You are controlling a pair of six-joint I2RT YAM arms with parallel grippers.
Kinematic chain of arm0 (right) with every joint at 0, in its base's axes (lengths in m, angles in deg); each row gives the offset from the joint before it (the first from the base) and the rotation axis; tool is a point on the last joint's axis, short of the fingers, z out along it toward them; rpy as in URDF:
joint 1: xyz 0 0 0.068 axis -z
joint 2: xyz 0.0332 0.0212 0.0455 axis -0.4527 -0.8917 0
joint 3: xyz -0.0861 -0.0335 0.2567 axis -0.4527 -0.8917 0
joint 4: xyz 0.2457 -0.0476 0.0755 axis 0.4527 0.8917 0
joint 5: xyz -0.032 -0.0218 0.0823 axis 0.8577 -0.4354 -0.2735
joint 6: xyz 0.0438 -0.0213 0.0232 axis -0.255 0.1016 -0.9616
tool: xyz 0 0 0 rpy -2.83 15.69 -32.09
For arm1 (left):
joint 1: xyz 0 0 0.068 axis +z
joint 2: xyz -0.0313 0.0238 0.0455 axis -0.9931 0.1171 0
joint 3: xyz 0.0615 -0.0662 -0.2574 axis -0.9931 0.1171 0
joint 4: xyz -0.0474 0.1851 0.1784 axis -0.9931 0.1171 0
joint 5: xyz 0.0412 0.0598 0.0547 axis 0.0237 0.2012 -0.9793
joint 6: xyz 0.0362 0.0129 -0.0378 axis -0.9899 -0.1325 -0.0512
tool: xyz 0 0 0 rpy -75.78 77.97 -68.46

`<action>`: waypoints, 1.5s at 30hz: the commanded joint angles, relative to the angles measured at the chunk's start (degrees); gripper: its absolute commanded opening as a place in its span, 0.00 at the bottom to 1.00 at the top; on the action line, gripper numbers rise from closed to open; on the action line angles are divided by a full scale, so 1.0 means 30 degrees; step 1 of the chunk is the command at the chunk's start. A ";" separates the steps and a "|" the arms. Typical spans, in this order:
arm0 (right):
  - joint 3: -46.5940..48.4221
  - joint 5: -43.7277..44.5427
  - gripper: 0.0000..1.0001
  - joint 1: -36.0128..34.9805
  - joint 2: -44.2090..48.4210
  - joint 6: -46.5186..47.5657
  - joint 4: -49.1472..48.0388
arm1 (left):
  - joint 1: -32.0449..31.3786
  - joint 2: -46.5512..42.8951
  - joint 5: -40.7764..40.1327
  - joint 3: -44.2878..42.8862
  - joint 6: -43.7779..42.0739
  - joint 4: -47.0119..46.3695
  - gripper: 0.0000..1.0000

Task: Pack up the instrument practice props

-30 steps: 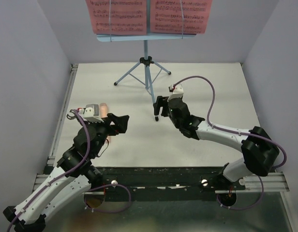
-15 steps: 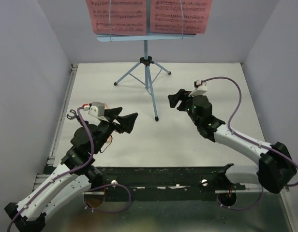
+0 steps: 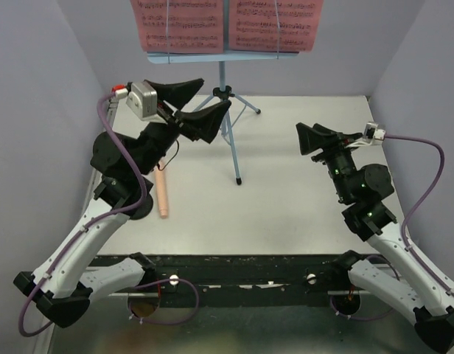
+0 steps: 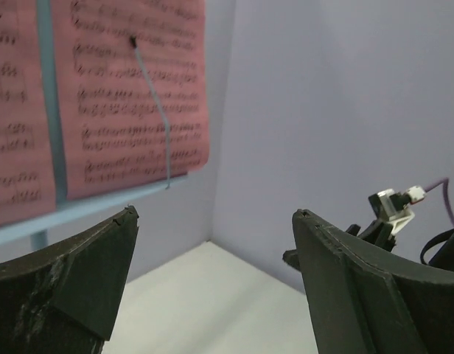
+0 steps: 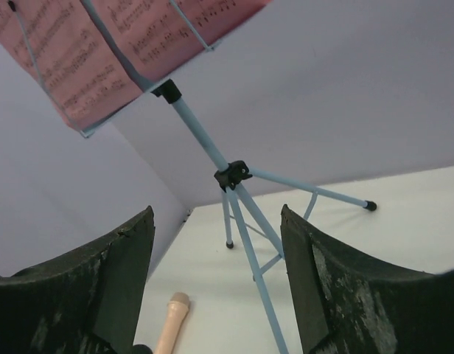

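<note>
Music stand (image 3: 222, 74), light-blue, upright at far end of table (image 3: 301, 214), pink pages (image 3: 179, 26) on its desk. We judge it light, top-heavy; take the stiff pole. Left gripper (image 4: 214, 214), right gripper (image 5: 216, 210): both agape, empty.

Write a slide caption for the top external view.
Open left gripper and open right gripper flank the blue music stand bearing two pink pages; peach-coloured stick lies on the table.

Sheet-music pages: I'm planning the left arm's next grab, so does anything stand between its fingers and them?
Only a thin wire does. The left gripper, fingers open, faces the pink sheet-music pages. A thin blue holder wire lies across the page front, above the music stand's ledge.
</note>
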 commanded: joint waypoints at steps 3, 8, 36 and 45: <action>0.3003 -0.1618 0.73 0.0074 -0.0234 0.1599 0.2188 | 0.0384 0.3160 0.4490 -0.4574 0.2118 -0.0268 0.92; 0.4649 0.0424 0.56 0.0103 -0.0472 0.3006 0.5005 | 0.0384 0.3279 0.4697 -0.4169 0.2531 -0.0354 0.92; 0.3474 -0.8358 0.76 0.0836 -1.4498 0.2015 -0.3340 | 0.2347 -0.0616 -0.1976 0.6552 0.4495 0.2486 0.87; 0.5701 -0.9033 0.78 0.0075 -1.8514 0.1486 -0.4338 | 0.2669 0.1724 -0.4472 0.6468 0.4054 0.1958 0.88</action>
